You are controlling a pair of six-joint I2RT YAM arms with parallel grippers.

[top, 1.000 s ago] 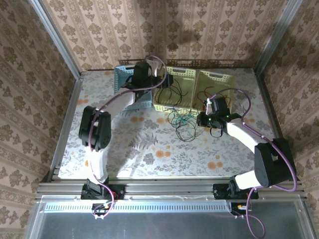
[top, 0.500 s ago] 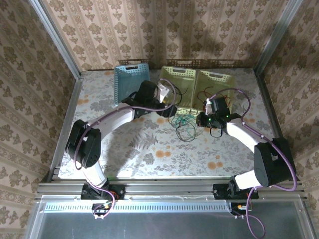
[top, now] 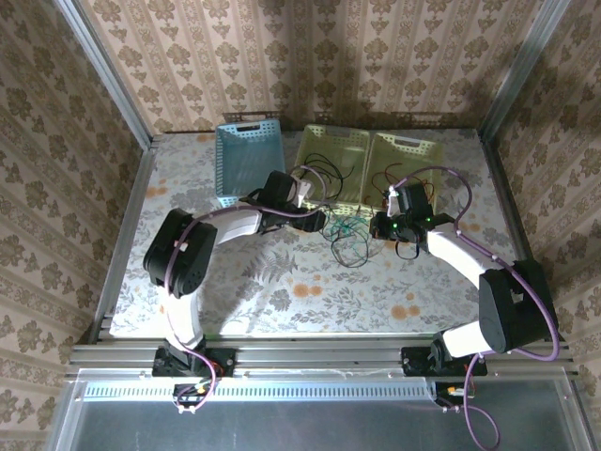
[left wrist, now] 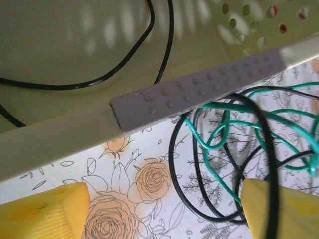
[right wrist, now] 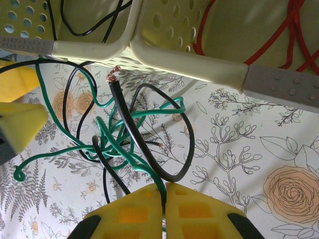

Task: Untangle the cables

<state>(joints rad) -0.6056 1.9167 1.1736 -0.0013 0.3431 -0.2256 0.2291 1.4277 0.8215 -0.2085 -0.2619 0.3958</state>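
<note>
The cables (top: pixel 346 237) lie as a green and black tangle on the floral tabletop in front of the baskets. My right gripper (top: pixel 378 228) is at the tangle's right side. In the right wrist view it (right wrist: pixel 165 201) is shut on a green cable (right wrist: pixel 130 160), and a thick black cable (right wrist: pixel 130 130) with a bare copper end curves past it. My left gripper (top: pixel 319 214) is at the tangle's left side. In the left wrist view it (left wrist: pixel 162 211) is open low over the table, with black loops (left wrist: pixel 199 169) and green strands (left wrist: pixel 219 149) near its right finger (left wrist: pixel 279 209).
Three baskets stand in a row behind the tangle: blue (top: pixel 242 164), yellow-green (top: pixel 315 160) holding a black cable (left wrist: pixel 99 79), and cream (top: pixel 424 148) holding a red cable (right wrist: pixel 279 30). The yellow-green basket's rim (left wrist: pixel 189 99) is just beyond my left fingers. Walls enclose the table.
My left arm has swung from over the blue basket down and back toward me to the tangle's left side. The right arm and its grip have not moved.
</note>
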